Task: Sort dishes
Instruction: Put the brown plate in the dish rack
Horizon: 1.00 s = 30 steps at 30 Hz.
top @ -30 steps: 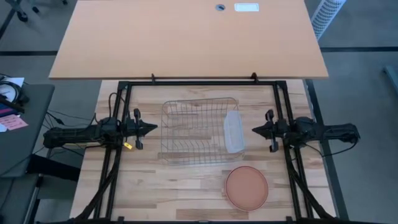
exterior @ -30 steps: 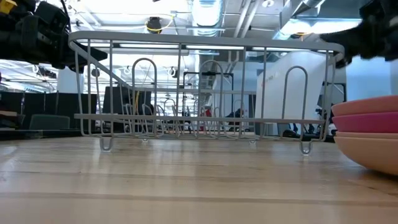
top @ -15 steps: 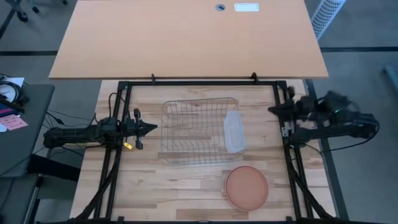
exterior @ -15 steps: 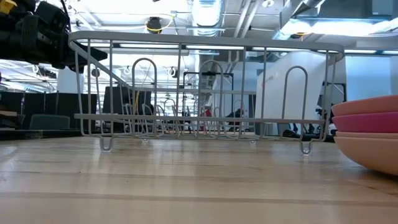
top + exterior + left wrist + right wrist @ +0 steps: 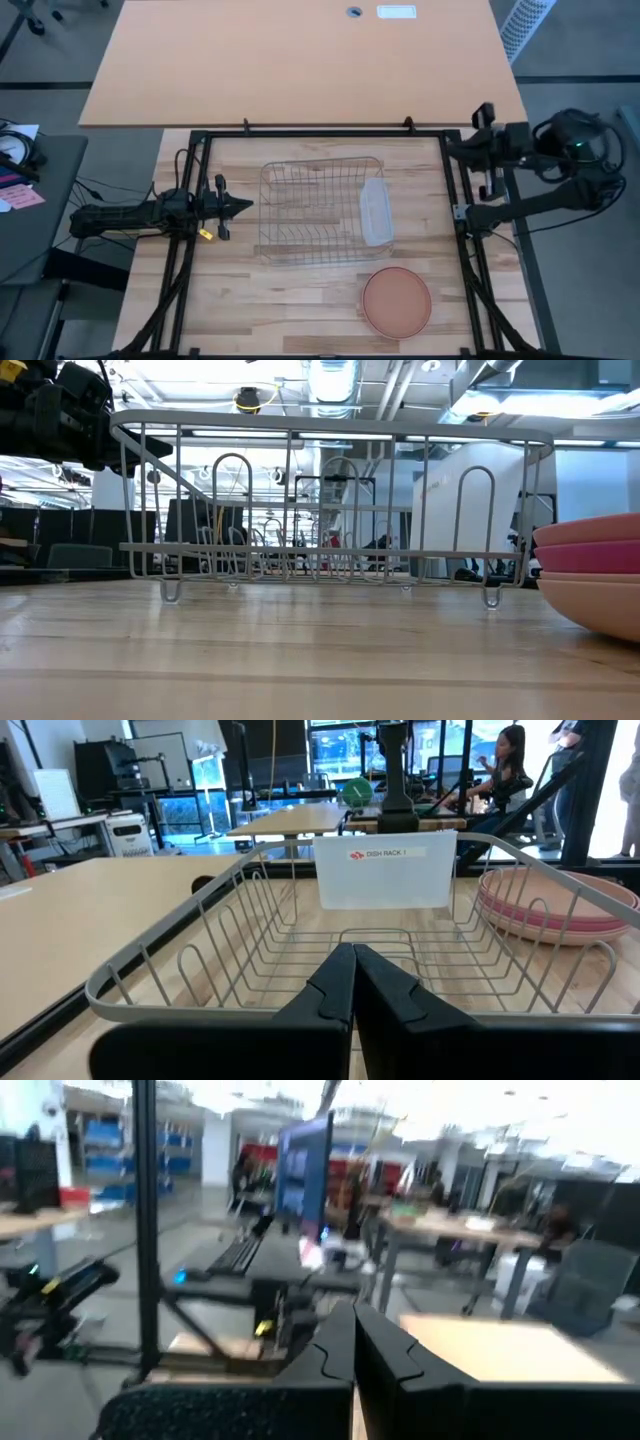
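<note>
Right gripper jaws shut, empty, raised at the surface's far right corner. Left gripper jaws shut, beside wire rack. Stacked dishes lie well below the right jaws: open wide, descend squarely over the rim.

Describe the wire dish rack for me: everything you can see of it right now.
The grey wire dish rack is an open rectangular basket of thin metal rods with hooped dividers along its floor. It stands level on small feet at the middle of the wooden table. A translucent rectangular tub labelled "DISH RACK 1" hangs at its right end. It holds no plates, and neither tool touches it.
</note>
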Available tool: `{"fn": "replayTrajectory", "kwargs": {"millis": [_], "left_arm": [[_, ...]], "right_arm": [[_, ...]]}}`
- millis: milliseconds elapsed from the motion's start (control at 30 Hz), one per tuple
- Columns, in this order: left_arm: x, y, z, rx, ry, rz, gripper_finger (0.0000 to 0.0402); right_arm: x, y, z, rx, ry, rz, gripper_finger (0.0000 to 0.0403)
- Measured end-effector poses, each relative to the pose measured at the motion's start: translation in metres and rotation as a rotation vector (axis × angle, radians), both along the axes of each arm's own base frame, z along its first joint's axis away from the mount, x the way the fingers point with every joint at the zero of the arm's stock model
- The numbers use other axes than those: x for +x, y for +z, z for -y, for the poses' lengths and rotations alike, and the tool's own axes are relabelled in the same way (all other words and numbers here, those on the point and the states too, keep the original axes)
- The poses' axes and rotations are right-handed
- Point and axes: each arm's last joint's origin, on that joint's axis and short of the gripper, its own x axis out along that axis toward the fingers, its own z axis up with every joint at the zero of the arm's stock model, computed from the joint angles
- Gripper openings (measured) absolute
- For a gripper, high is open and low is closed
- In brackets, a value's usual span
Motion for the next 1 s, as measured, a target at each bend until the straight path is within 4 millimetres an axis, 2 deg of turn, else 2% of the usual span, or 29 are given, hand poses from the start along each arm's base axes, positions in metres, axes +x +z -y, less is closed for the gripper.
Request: {"fn": "replayTrajectory", "kwargs": {"millis": [200,367,533,733,1000], "left_arm": [[0.000,0.000,0.000,0.000,0.000,-0.001,0.0000],[0.000,0.000,0.000,0.000,0.000,0.000,0.0000],[0.000,0.000,0.000,0.000,0.000,0.000,0.0000],[0.000,0.000,0.000,0.043,0.001,-0.009,0.0000],[0.000,0.000,0.000,-0.103,-0.001,0.021,0.0000]], "right_arm": [[0.018,-0.040,-0.008,0.113,0.057,-0.202,0.0006],[0.037,-0.076,-0.021,0.170,0.127,-0.266,0.0006],[0.047,-0.105,-0.037,0.174,0.212,-0.328,0.0006],[0.049,-0.110,-0.051,0.168,0.292,-0.311,0.0006],[0.052,-0.119,-0.065,0.162,0.305,-0.398,0.0006]]}}
